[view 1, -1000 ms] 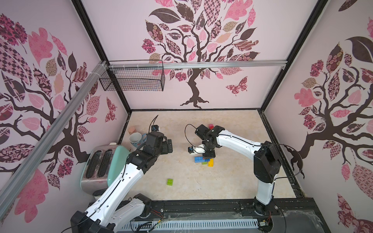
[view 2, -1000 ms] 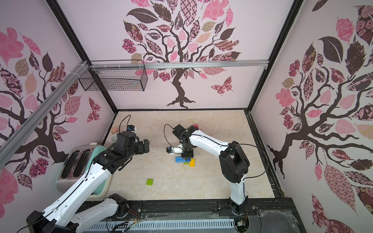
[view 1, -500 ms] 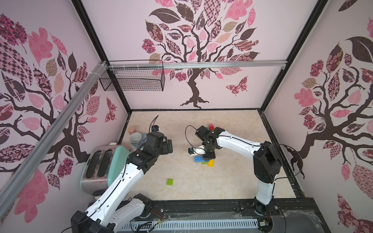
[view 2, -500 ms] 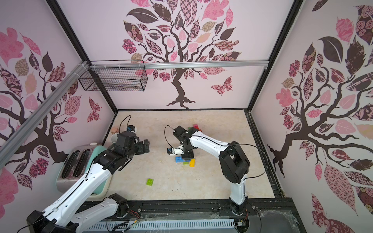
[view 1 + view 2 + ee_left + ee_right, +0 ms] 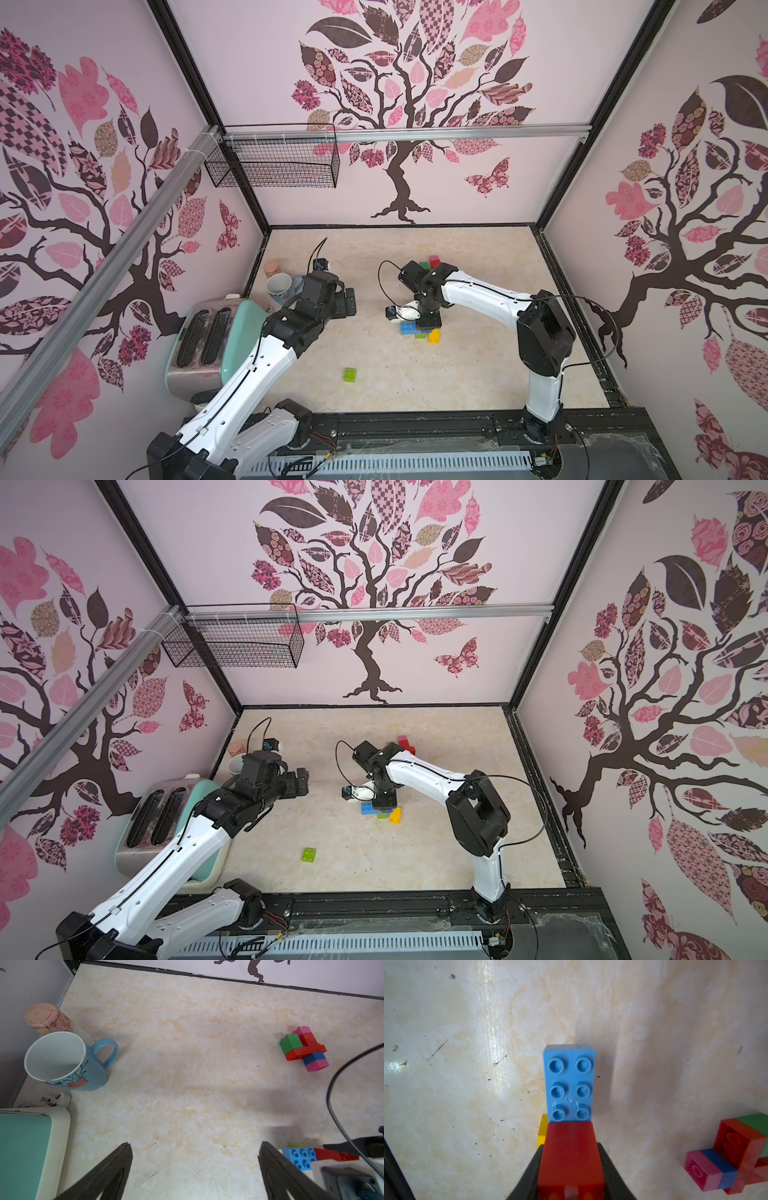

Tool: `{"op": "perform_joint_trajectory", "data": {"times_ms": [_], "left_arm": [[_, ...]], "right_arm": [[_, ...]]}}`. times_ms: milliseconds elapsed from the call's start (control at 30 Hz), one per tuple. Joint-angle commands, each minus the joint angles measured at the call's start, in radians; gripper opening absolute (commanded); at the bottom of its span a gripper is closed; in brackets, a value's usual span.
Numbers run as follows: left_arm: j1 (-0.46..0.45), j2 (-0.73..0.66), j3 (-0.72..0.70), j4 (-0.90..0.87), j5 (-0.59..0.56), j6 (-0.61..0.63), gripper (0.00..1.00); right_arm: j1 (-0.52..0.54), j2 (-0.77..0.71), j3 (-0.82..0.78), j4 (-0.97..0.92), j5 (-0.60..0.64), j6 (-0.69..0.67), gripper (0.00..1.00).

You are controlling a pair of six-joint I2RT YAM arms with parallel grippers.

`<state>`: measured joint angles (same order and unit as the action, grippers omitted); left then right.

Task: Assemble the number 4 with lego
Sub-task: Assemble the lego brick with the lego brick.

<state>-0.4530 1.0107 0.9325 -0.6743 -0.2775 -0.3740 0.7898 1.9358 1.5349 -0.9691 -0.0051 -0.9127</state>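
Inside right end effector (image 5: 570, 1153), red brick (image 5: 571, 1138), touching blue brick (image 5: 570, 1082)

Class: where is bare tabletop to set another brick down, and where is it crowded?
Free: the stretch between the mug and the far brick cluster; also the near tabletop around the lone lime brick. Crowded: at the right gripper, by the blue brick and yellow brick; the toaster fills the near-left corner.

Only the R arm (image 5: 478, 291) moves, and barely. Its wrist shifts a hair, direction too slight to call, taking the R tool (image 5: 429, 322), clamped on the red brick (image 5: 571, 1153), w/ it beside the blue brick (image 5: 569, 1082).
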Motion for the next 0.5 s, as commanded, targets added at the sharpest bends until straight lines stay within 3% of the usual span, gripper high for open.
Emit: {"op": "perform_joint_trajectory", "data": {"times_ms": [0,167,467], "left_arm": [[0.003,0.001,-0.015,0.011,0.014,0.012,0.98],[0.003,0.0,-0.013,0.0,0.024,0.024,0.98],[0.003,-0.009,-0.015,0.007,0.043,0.024,0.98]], "right_arm": [[0.027,0.143,-0.059,-0.052,0.049,0.03,0.0],[0.037,0.202,-0.031,-0.111,0.065,0.072,0.0],[0.038,0.147,-0.125,-0.045,0.066,0.095,0.0]]}}
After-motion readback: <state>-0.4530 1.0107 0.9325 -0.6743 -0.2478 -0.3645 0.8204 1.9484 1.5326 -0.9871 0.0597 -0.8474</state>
